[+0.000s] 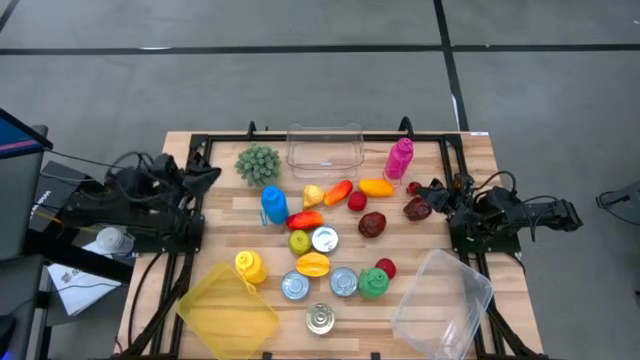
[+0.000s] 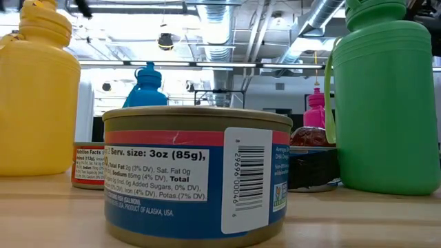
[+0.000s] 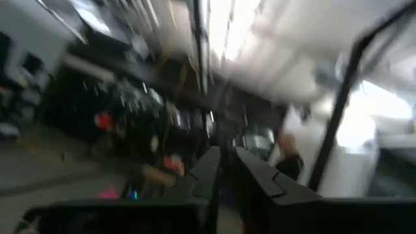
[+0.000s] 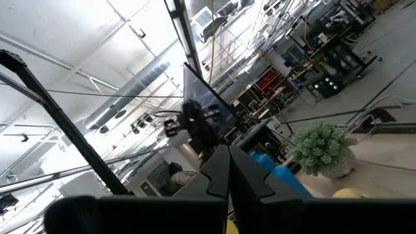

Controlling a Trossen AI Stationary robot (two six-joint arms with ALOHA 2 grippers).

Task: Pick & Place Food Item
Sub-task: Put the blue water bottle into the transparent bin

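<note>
**Room and Surroundings**

The wooden table (image 1: 225, 225) stands on a grey floor (image 1: 300, 80) marked with dark lines; one crosses it near the far edge of the high view; a dark monitor (image 1: 15, 135) sits left of the table. Beyond the table top, the low view shows a bright, open ceiling with silver ducts (image 2: 324, 21) and pipes; dark racks (image 4: 338, 39) line the room in the right wrist view; a person (image 4: 177, 173) sits in the distance.
</note>
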